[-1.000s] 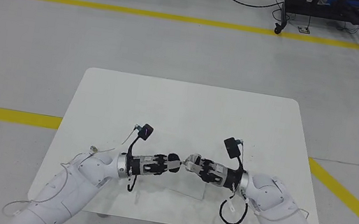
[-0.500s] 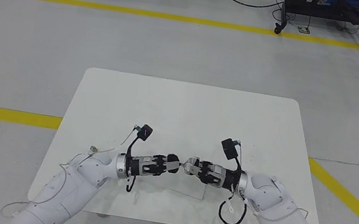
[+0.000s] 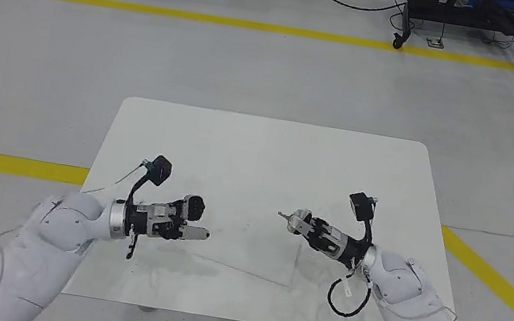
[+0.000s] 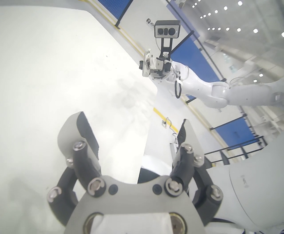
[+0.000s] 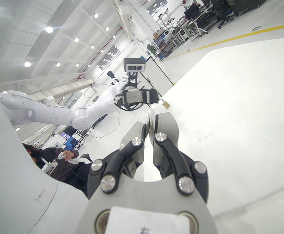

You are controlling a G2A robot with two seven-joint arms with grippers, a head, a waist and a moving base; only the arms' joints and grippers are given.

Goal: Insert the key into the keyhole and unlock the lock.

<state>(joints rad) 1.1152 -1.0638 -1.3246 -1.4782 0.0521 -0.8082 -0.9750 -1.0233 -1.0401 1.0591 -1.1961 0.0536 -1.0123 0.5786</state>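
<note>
Left gripper [image 4: 133, 124]: fingers spread wide with nothing between them; held over the near left part of the table [image 3: 268, 152].
Lock [image 5: 165, 103]: small brass padlock near the table's left edge, by the left gripper's fingers. It sits outside the gap, not between the fingers.
Lock contact: cannot tell whether it touches the left gripper's fingertip or lies on the table beneath it.
Right gripper [image 5: 150, 113]: fingers drawn almost together, with a thin slit between the pads. It is held over the near right part of the table, pointing toward the left gripper and well apart from it.
Key [image 3: 282, 214]: thin sliver projecting from the right gripper's fingertips toward the lock. It is well apart from the lock and not in the keyhole.
Hidden: the key's bow is covered by the right pads.
Hard to make out: the keyhole is too small to see. Whether the shackle is open or closed cannot be told.
</note>
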